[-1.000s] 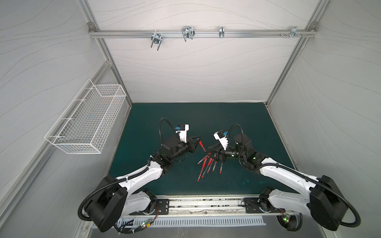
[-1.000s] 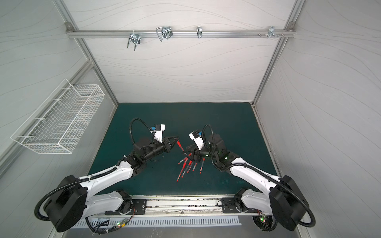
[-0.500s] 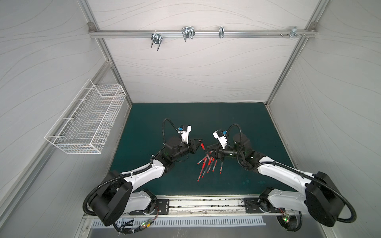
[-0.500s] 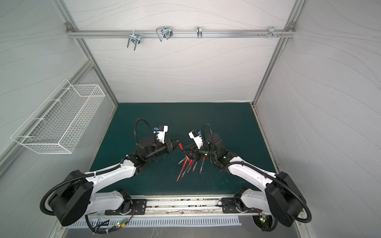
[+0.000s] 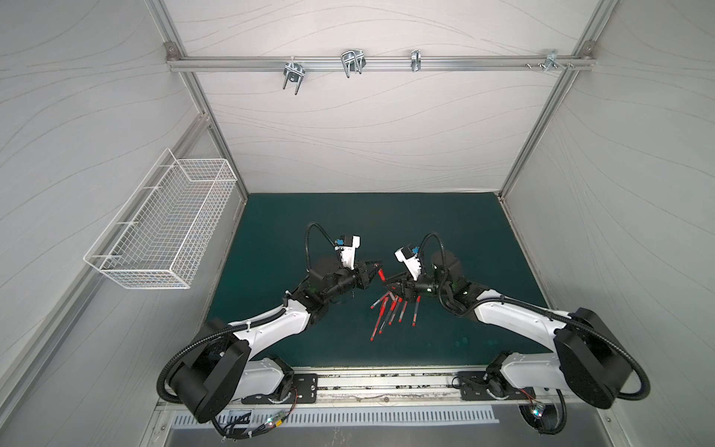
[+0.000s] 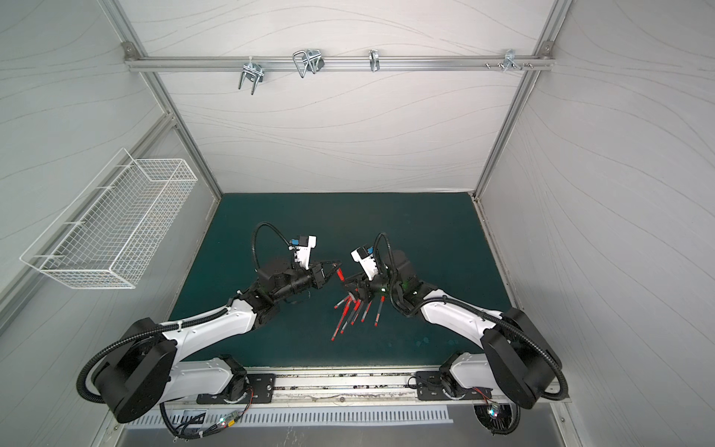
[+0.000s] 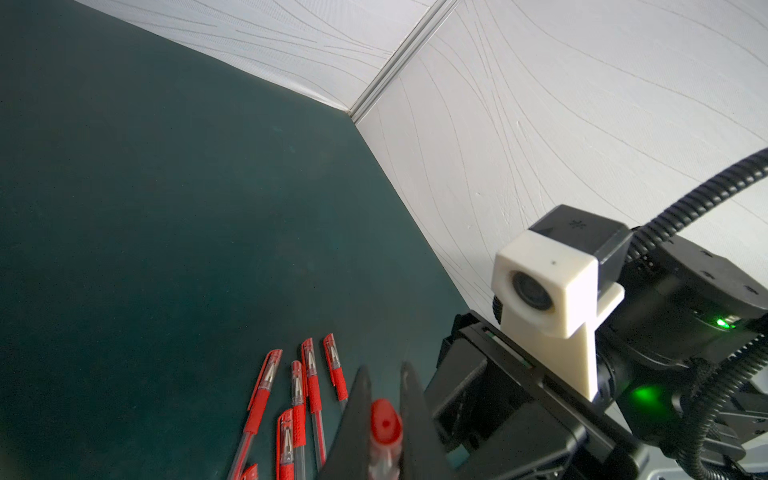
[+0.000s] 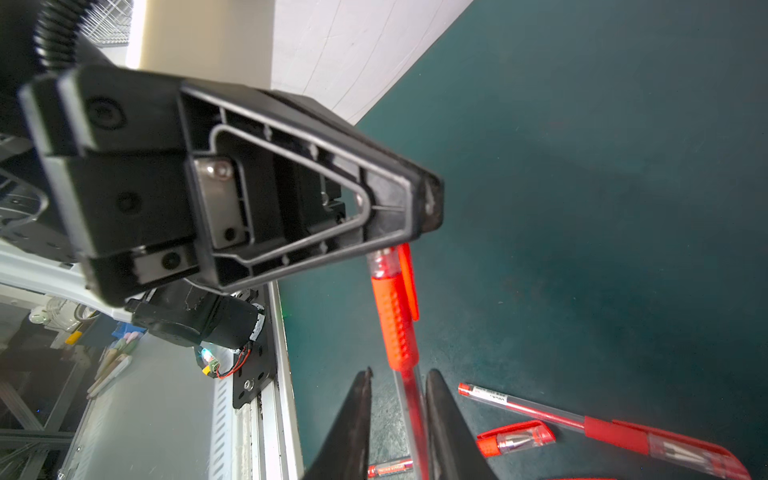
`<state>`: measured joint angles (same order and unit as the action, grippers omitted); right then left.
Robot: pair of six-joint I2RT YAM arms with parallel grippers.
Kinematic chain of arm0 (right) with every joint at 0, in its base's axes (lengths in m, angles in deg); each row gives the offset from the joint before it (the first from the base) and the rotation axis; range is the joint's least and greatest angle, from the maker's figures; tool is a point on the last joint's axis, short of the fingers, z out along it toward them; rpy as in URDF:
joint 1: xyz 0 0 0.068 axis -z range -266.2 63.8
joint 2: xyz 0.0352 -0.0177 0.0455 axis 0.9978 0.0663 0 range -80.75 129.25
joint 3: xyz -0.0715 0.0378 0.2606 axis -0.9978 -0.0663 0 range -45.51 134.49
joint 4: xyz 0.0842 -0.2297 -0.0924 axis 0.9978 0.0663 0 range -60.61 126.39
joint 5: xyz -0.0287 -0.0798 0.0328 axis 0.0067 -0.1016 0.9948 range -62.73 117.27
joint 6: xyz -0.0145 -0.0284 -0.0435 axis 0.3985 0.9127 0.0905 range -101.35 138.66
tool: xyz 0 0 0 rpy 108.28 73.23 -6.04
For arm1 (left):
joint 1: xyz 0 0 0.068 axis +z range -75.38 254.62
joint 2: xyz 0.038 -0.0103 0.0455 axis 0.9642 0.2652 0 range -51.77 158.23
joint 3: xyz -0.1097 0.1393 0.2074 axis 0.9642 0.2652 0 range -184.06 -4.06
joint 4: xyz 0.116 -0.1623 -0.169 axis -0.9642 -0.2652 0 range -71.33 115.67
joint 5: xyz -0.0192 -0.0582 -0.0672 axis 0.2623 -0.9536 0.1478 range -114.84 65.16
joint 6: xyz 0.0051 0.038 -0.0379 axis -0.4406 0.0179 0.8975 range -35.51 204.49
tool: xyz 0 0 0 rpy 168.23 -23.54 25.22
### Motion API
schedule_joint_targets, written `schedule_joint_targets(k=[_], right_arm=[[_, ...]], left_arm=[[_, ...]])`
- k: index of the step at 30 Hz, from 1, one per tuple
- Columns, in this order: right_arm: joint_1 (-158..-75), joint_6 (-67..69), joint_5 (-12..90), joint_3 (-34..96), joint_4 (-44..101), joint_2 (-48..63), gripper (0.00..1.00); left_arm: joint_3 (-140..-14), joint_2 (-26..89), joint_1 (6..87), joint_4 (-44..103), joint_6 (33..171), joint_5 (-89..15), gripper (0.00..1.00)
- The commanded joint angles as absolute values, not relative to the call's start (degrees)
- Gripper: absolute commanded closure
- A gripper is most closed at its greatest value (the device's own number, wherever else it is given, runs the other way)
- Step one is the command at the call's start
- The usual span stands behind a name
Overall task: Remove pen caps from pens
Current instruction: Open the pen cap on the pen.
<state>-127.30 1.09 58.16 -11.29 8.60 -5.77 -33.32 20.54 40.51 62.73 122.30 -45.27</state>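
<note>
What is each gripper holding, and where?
The left gripper clamps one pen by its cap; the right gripper straddles the barrel, jaws not yet closed on it.

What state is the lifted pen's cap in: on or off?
On. The cap sits on the pen, clip lying along the red grip, pinched in the left gripper.

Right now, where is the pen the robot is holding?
In a top view the held pen hangs over the middle of the mat, pinched by the left gripper, its barrel reaching into the open right gripper.
</note>
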Motion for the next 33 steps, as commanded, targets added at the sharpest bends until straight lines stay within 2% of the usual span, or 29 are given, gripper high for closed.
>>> schedule_joint_targets(k=[1, 7, 12, 15, 28, 33], right_arm=[[-127.2, 1.8, 60.5, -10.1, 6.3, -4.6, 0.75], [-127.2, 1.9, 61.2, -10.2, 4.9, -3.4, 0.80], [-127.3, 2.2, 60.5, -10.3, 4.8, -3.6, 0.94], [-127.4, 2.6, 59.7, -10.5, 5.0, -4.2, 0.99], [-128.3, 3.8, 57.9, -10.4, 6.3, -5.0, 1.00], [-128.4, 4.0, 57.8, -10.5, 6.4, -5.2, 1.00]], left_arm=[[-35.3, 21.2, 40.8, 66.5, 123.1, -46.3, 1.00], [-35.0, 21.1, 40.8, 67.2, 123.2, -47.0, 1.00], [-35.0, 21.1, 40.9, 67.2, 123.1, -47.1, 1.00], [-35.1, 21.2, 40.9, 67.2, 123.1, -47.2, 0.94], [-35.5, 21.6, 40.9, 67.2, 122.9, -48.6, 0.83], [-35.5, 21.7, 40.8, 67.2, 122.9, -48.7, 0.82]])
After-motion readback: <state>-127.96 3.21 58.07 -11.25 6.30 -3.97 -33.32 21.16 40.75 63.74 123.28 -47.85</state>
